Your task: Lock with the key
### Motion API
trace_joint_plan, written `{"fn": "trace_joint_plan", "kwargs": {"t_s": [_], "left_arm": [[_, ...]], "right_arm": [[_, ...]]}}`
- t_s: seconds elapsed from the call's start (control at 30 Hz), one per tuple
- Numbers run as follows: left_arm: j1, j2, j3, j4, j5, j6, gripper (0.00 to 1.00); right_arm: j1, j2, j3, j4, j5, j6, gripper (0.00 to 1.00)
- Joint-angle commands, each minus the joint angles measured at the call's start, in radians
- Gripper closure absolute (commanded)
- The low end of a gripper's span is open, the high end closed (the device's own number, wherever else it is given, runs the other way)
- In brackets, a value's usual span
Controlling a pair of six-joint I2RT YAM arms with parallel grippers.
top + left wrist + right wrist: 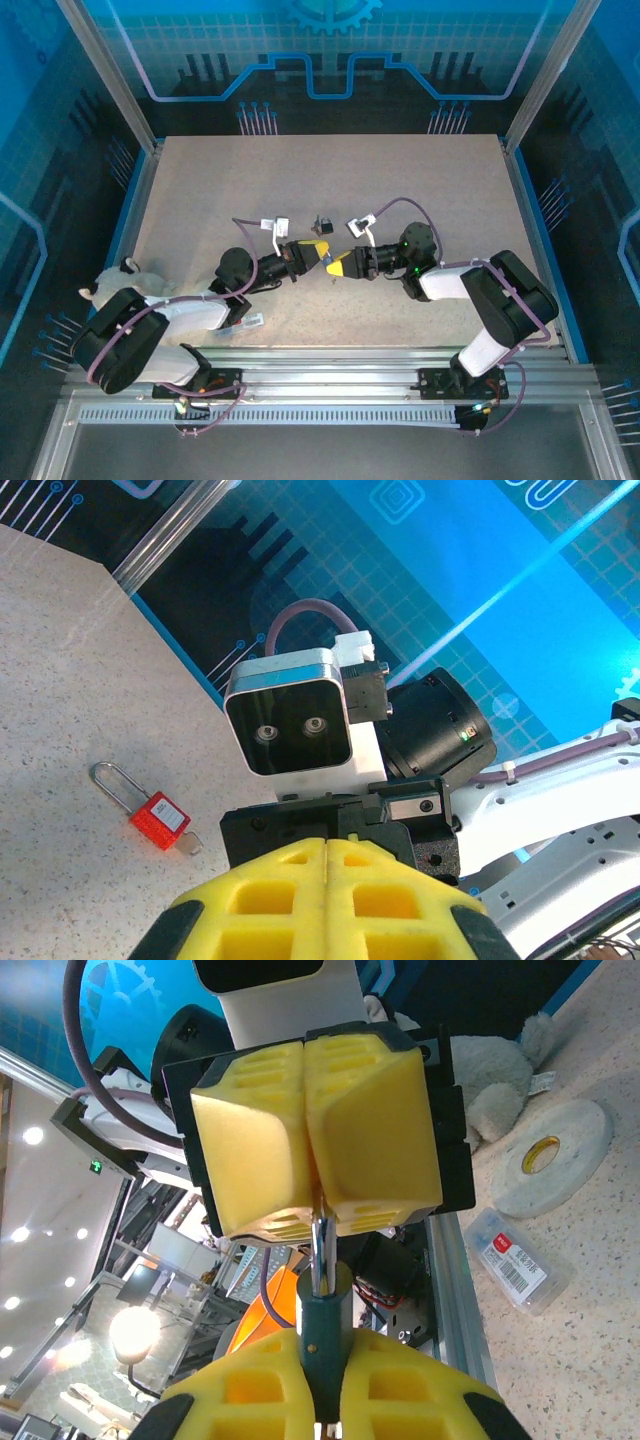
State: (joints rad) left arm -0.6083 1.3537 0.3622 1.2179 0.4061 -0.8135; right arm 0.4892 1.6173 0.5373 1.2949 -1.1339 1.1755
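Two robot arms meet tip to tip well above the middle of a speckled table (450, 190). Seen from its own wrist camera, the right claw (320, 1385) has two chunky yellow pads pressed tight on a dark green padlock (318, 1325). The green body is nipped in the seam between the pads, and the silver shackle points straight out toward the other arm. The left claw (314, 1195) faces it with its yellow pads squeezed together, no gap along their seam. The shackle's tip reaches that seam at the pads' lower edge; whether it is pinched there or only touching cannot be told. A red padlock (150, 815) with a long silver shackle lies flat on the table, off to one side of both claws and touched by neither. A small pale piece sits at its bottom end. Behind the left arm, a grey plush toy (505, 1070), a roll of white tape (560, 1155) and a small clear labelled box (515, 1260) rest on the table
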Motion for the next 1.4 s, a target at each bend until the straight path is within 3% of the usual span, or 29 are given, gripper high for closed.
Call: {"fn": "trace_joint_plan", "kwargs": {"t_s": [0.0, 0.8, 1.37], "left_arm": [[-0.060, 0.036, -0.063, -0.100, 0.145, 0.007, 1.00], [-0.092, 0.141, -0.072, 0.028, 0.155, -0.033, 1.00], [-0.119, 0.220, -0.065, 0.126, 0.161, -0.055, 1.00]], "right_arm": [[-0.065, -0.005, 0.058, 0.127, 0.212, 0.016, 1.00], [-0.102, 0.038, 0.090, 0.125, 0.301, 0.088, 1.00], [-0.106, 0.025, 0.131, -0.028, 0.349, 0.029, 1.00]]}}
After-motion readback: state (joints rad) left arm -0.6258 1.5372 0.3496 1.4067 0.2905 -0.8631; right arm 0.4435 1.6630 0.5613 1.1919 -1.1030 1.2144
